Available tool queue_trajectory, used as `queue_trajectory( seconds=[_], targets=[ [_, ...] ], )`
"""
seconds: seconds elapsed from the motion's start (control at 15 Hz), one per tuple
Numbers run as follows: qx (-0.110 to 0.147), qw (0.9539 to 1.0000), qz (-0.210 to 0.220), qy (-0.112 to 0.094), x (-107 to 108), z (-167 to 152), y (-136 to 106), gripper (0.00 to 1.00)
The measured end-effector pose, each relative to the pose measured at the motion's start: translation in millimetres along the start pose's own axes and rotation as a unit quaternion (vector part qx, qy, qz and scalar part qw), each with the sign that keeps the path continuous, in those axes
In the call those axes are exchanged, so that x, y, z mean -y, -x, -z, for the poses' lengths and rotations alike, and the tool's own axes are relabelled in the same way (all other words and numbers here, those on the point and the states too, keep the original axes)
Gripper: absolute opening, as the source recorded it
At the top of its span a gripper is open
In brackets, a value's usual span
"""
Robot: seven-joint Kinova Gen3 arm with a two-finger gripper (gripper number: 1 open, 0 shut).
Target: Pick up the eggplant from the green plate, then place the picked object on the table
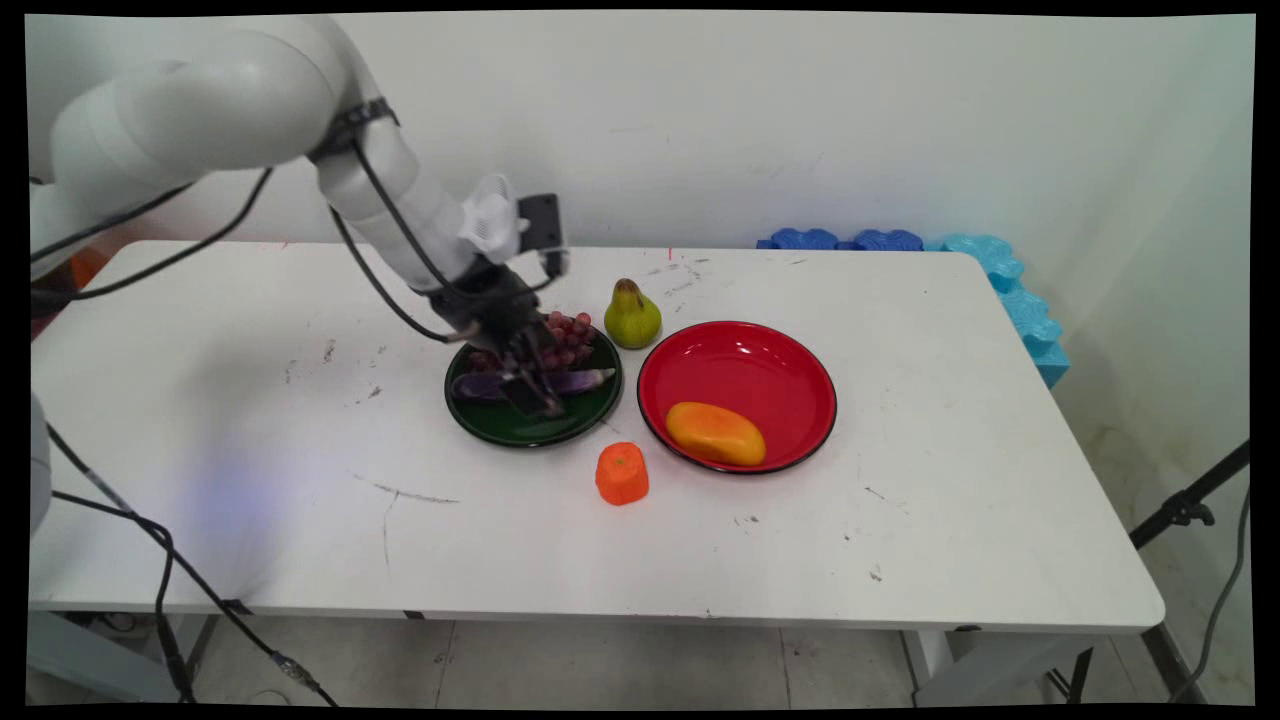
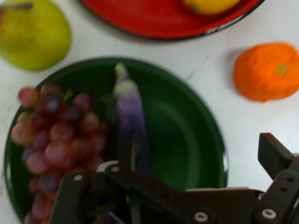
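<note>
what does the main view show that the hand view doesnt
Only the main view shows the white arm, the whole white table, the blue foam blocks by the wall, and the full red plate's far rim.

Only the hand view shows the gripper's black linkage from behind, close above the purple eggplant.

Both show the green plate holding the eggplant and red grapes, the green pear, the orange tangerine, the red plate and the yellow-orange mango.
</note>
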Motion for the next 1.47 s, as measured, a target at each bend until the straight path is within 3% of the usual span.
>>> queue_trajectory(
  seconds=[0.47,1.07,1.13,1.47],
  targets=[
    [0.034,0.9993,0.001,-0.017,24.1,-12.8,37.2,1.00],
    [0.032,0.9992,-0.004,-0.023,33.8,-47.5,52.9,1.00],
    [0.032,0.9993,-0.006,-0.021,32.5,-49.7,53.9,0.00],
    [0.028,0.9992,-0.025,-0.014,22.1,-55.7,58.0,0.00]
  ],
)
